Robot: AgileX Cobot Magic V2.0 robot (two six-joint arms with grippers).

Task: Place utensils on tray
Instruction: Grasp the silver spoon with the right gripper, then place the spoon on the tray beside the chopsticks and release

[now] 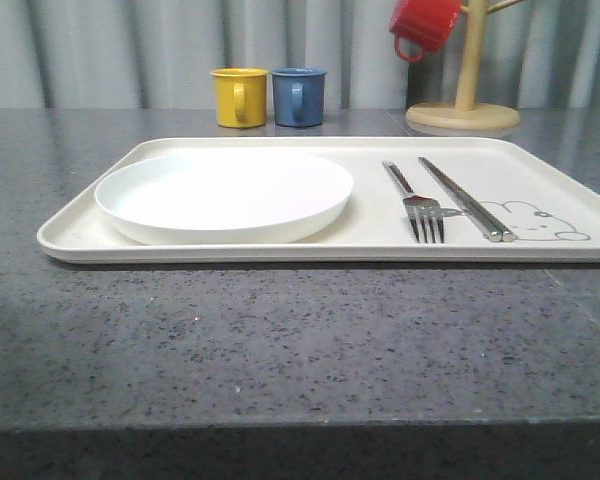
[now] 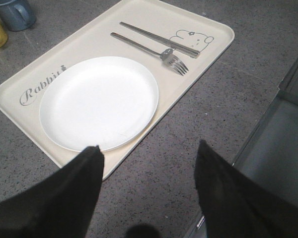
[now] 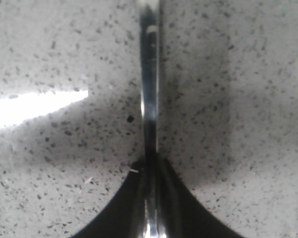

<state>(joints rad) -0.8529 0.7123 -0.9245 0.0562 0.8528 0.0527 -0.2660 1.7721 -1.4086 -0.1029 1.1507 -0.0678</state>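
The cream tray (image 1: 370,228) lies across the middle of the table. On it are the white plate (image 1: 225,190) at the left, the fork (image 1: 420,205) and the pair of chopsticks (image 1: 465,198) at the right by the rabbit drawing. The left wrist view looks down on the tray (image 2: 114,29), plate (image 2: 99,101), fork (image 2: 154,49) and chopsticks (image 2: 159,38). My left gripper (image 2: 148,153) hangs open over bare table beside the tray's edge. My right gripper (image 3: 151,171) is shut on a thin shiny metal handle (image 3: 149,89), seemingly the spoon's, close over the speckled table; its bowl is out of view.
A yellow mug (image 1: 238,96) and a blue mug (image 1: 298,96) stand behind the tray. At the back right, a red mug (image 1: 423,25) hangs on a wooden mug tree (image 1: 465,95). The table's edge (image 2: 268,114) runs near my left gripper.
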